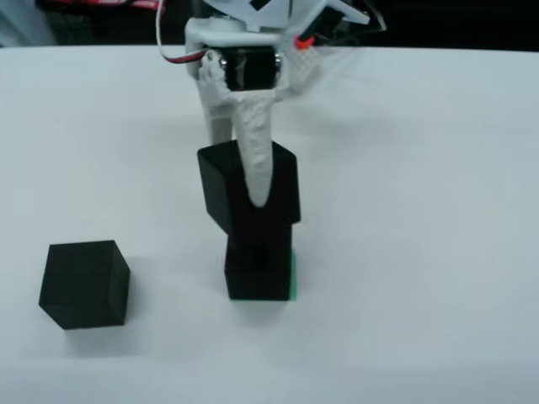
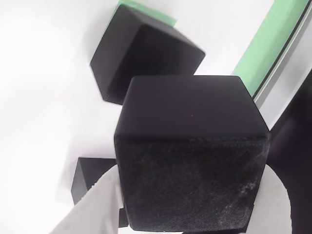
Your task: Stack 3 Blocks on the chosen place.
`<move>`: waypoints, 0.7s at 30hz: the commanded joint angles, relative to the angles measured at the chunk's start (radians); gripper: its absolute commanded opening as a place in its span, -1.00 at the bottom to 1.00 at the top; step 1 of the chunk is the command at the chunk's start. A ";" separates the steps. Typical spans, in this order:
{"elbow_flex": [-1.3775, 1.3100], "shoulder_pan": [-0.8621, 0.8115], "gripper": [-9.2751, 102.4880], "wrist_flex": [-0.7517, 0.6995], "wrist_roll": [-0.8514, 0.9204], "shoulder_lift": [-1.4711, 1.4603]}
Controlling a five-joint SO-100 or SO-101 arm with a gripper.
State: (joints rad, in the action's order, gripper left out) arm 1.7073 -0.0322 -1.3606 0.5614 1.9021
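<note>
Overhead, fingers (image 1: pixel 253 181) clench a tilted block (image 1: pixel 221 189) above the base block (image 1: pixel 257 269), edges askew.

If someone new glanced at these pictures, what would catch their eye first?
In the view from the front, the white gripper holds a black block just above another block that sits on the green square. A third block stands alone on the white table, to the left.

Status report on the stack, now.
Claw shut on second block, just above first block on green square. Third block loose, front view's left. Nothing in the way.
</note>
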 commanded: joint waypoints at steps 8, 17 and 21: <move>-0.244 0.041 -0.58 -0.103 -0.147 -0.169; -0.314 0.017 -0.58 -0.192 -0.169 -0.281; -0.313 -0.009 -0.58 -0.198 -0.169 -0.307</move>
State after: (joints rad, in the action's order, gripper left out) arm 1.4435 -0.0199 -1.5539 0.4004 1.5984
